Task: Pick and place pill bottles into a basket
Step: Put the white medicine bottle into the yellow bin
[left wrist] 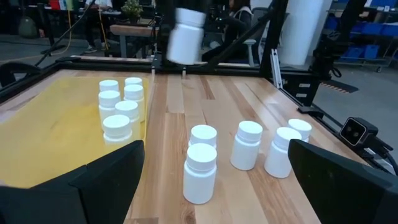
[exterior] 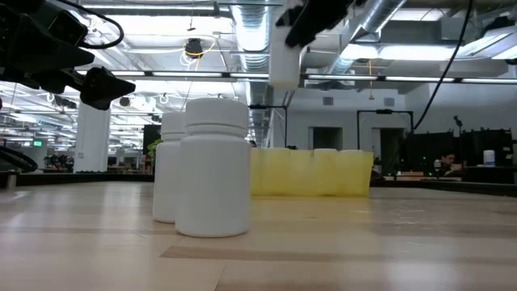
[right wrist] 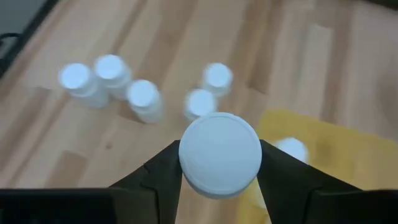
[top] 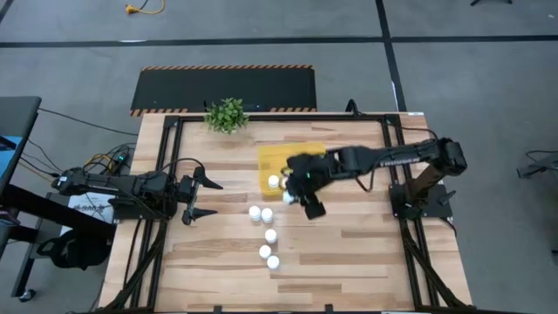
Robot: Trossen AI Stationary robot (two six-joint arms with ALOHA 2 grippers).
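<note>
Right gripper (right wrist: pixel 219 163): clamped on one pill bottle (right wrist: pixel 220 154), held in the air by the yellow basket (top: pixel 270 160) edge.
Left gripper (top: pixel 202 197): jaws wide, empty, parked at table's left.
Hidden: basket contents mostly covered by the arm from above; some bottles (left wrist: pixel 121 102) inside.
Loose bottles (top: pixel 267 235): five on wood.
Plant (top: pixel 227 114): back edge.

Five loose pill bottles (top: pixel 267 235) stand close together mid-desk (top: pixel 349 253), leaving only narrow gaps between them. The yellow basket (top: pixel 296 155) and the right pincer (top: pixel 296 194) holding a bottle block the far side. Bare wood lies open toward the near edge and both sides.
</note>
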